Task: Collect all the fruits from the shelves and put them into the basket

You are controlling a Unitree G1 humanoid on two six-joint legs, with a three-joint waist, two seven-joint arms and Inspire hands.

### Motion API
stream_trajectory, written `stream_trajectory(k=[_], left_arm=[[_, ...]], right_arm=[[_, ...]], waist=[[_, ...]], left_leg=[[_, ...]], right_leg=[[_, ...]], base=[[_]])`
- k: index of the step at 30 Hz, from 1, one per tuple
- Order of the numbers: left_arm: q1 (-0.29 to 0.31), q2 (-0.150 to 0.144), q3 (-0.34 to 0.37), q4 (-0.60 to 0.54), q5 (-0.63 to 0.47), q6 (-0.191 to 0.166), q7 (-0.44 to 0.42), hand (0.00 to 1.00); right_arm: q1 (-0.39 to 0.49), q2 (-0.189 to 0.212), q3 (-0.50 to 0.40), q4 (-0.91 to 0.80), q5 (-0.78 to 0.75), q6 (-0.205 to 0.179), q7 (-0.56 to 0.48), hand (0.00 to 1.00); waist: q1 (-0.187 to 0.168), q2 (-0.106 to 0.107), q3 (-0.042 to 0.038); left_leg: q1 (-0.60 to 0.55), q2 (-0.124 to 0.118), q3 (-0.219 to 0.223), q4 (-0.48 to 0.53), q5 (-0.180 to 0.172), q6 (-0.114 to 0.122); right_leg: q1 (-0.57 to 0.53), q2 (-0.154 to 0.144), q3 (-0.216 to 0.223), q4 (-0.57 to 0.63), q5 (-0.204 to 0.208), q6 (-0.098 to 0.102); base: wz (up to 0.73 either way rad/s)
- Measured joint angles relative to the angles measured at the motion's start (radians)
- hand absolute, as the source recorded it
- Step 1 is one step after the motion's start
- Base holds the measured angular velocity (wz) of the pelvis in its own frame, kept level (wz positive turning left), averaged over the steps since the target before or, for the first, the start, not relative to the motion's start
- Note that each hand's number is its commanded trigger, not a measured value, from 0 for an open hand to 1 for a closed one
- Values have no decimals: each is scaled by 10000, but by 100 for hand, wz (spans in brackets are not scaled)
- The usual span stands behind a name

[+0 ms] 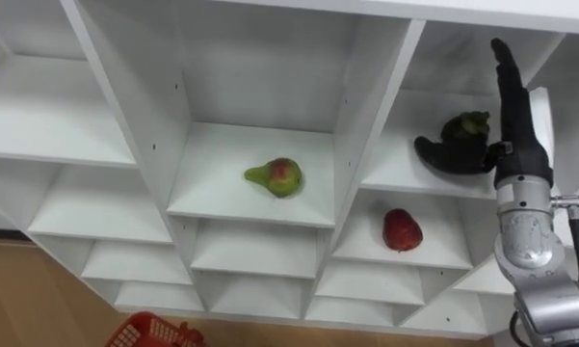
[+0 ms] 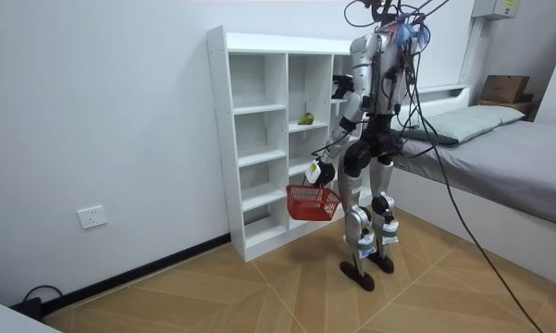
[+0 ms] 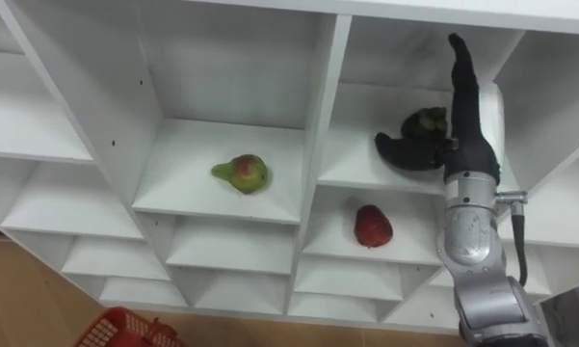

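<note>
Right hand [image 1: 516, 135] spread upright, thumb just beside dark green fruit [image 1: 467, 125] in upper right compartment [image 1: 400, 169], nothing pinched; risk of knocking round fruit far back or off the front when closing.

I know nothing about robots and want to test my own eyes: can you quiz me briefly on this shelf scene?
1. True or false: the green-and-red pear lies in the same compartment of the white wooden closet as the round red fruit.
2. Which fruit is nearest the right hand? A) the pear B) the red fruit C) the dark green knobbly fruit
3. Fill in: the red plastic basket hangs from the robot's ___ hand.
Key: 1 false; 2 C; 3 left hand.
</note>
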Motion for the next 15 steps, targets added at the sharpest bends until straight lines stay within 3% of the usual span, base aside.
stream_trajectory(k=[4,15], left_arm=[[36,10,101,-30,-51,163,-89,100],[30,1,93,-146,-72,195,-90,100]], right_arm=[[-31,-3,-13,32,52,194,282,0],[-231,-6,-8,1103,382,387,1231,0]], waist=[[8,-3,0],[-22,-94,-15]], left_leg=[[-4,-17,-10,3,3,4],[-58,-113,-36,127,40,60]], right_leg=[[46,-20,-8,-1,-2,3],[94,-96,-6,4,-10,16]], base=[[1],[0]])
